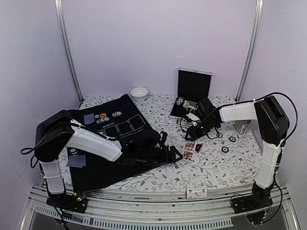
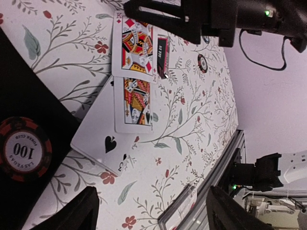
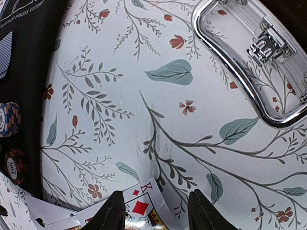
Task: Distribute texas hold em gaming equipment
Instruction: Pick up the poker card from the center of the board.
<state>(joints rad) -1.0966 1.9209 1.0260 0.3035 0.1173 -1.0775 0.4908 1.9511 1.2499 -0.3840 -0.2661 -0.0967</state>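
Cards (image 2: 133,103) lie face-up just ahead of left claw (image 2: 151,196), open, empty. Right claw (image 3: 156,196), open too, hovers over king (image 3: 140,207), likely for pickup.

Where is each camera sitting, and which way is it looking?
Top external: high behind the arms, looking down at the flowered table; both arms, the left hand and the right hand show.
Left wrist: on the left arm, looking down at the king of diamonds and a 100 chip; its two fingers and the right arm show.
Right wrist: on the right arm, looking down at the table and a silver rim; its own fingers show.
Shared: both wrist views see the king of diamonds.
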